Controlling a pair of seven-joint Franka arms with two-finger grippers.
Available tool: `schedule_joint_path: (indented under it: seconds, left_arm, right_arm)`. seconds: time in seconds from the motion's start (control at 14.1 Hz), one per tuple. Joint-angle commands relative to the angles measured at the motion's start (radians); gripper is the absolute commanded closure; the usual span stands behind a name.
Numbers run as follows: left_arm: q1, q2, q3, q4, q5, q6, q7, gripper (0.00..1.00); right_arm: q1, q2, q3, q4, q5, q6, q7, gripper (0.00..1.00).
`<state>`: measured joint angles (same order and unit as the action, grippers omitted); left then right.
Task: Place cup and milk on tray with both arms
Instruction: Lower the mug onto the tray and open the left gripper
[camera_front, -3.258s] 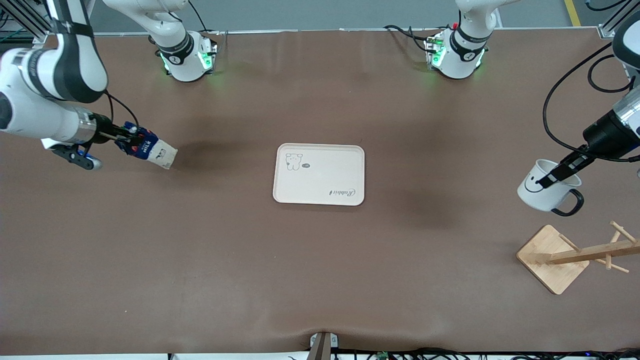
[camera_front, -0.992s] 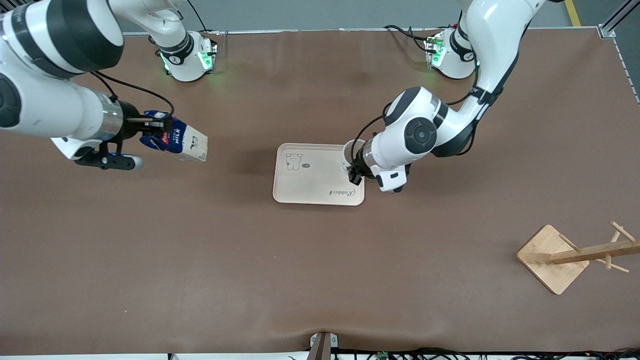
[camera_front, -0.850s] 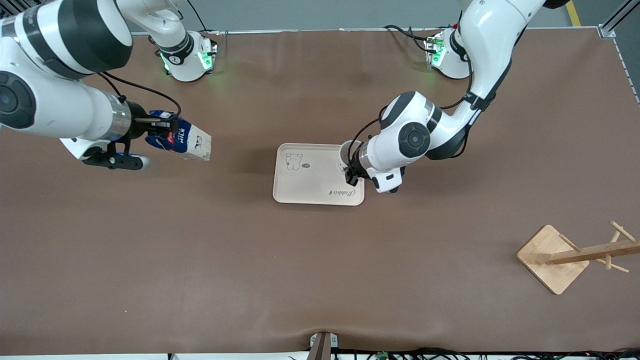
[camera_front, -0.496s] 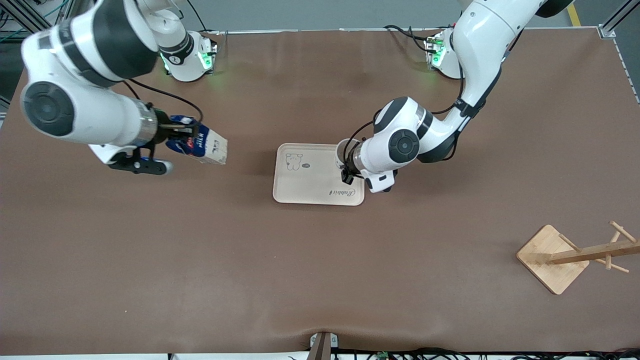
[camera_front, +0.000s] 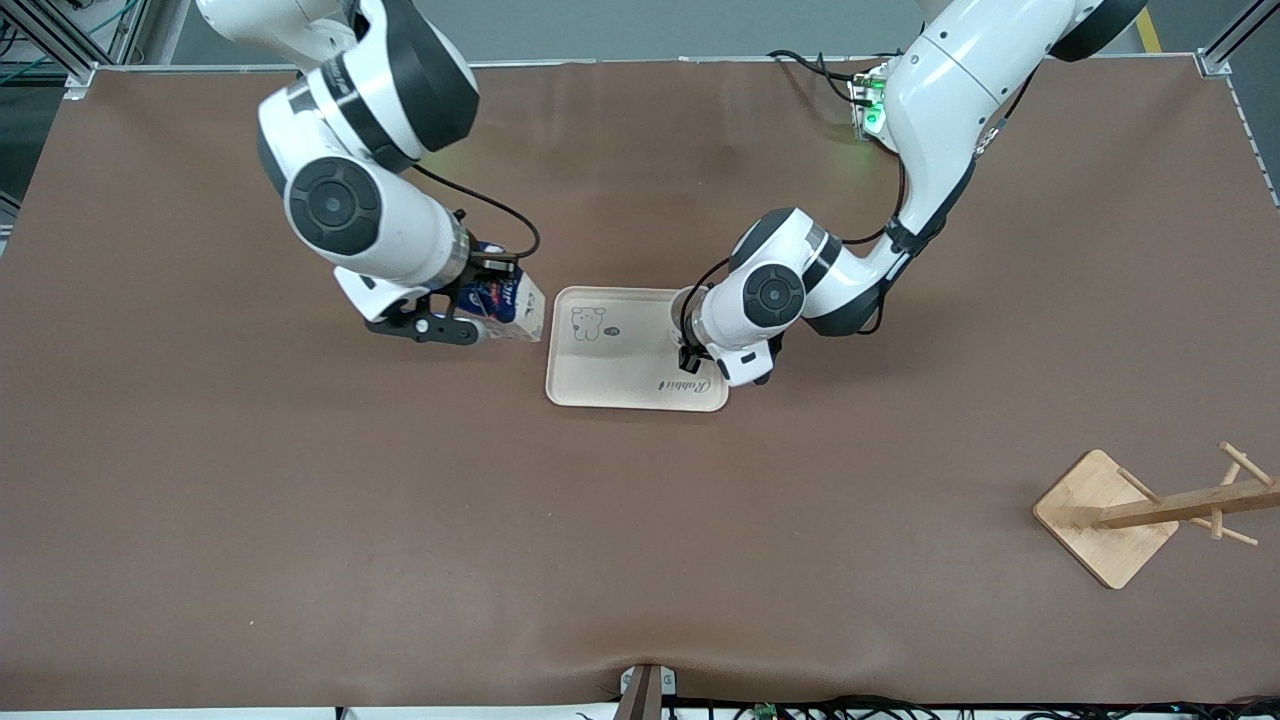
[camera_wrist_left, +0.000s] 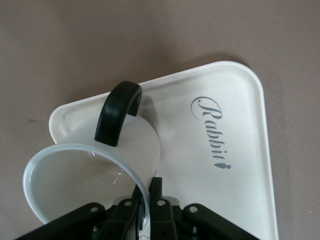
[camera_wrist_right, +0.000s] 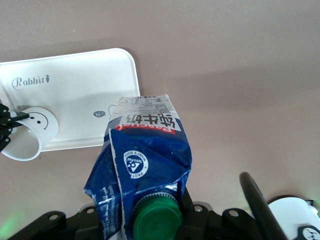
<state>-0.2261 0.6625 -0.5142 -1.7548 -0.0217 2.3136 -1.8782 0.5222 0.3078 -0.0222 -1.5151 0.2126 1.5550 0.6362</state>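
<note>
The right gripper, jaws clamped on the tilted milk, hangs beside the tray edge; released tilted, the carton could topple. The left gripper pinches the cup rim over the tray; an early release could drop it.

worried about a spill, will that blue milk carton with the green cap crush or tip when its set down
Probably somewhat soft: the blue gable-top milk carton looks creased where the right hand grips it near the green round cap. It looks tall for its base and hangs tilted beside the cream rectangular tray, so it may tip if released unlevelled.
</note>
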Motion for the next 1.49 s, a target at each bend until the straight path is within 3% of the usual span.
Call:
schedule_joint_path:
  seconds: [0.0,0.07,0.14,0.21,0.42,0.85,1.13,1.42]
  left_arm:
    - [-0.016,0.022,0.008,0.012,0.029,0.009,-0.021,1.0]
    - [-0.012,0.022,0.008,0.012,0.029,0.009,-0.022,0.64]
    - [-0.012,0.022,0.011,0.014,0.029,0.009,-0.021,0.18]
    - [-0.018,0.02,0.02,0.017,0.029,0.009,-0.021,0.0]
    - [-0.01,0.008,0.022,0.041,0.031,0.001,-0.018,0.0]
    - [0.037,-0.067,0.046,0.077,0.087,-0.034,-0.009,0.0]
    - [0.088,-0.07,0.046,0.204,0.146,-0.16,0.011,0.0]
    - [0.155,-0.103,0.045,0.253,0.221,-0.223,0.031,0.0]
  right_arm:
    - [-0.002,0.026,-0.01,0.003,0.027,0.078,0.01,1.0]
    - [0.01,0.046,-0.01,0.006,0.028,0.117,0.02,1.0]
    - [0.015,0.071,-0.009,0.006,0.028,0.149,0.023,1.0]
    - [0.027,0.092,-0.009,0.006,0.034,0.163,0.025,1.0]
    - [0.062,0.119,-0.009,0.003,0.091,0.184,0.023,1.0]
    - [0.143,0.163,-0.012,0.001,0.074,0.188,0.094,1.0]
    - [0.188,0.198,-0.012,0.001,0.073,0.235,0.097,1.0]
    - [0.211,0.208,-0.013,-0.023,0.071,0.279,0.111,1.0]
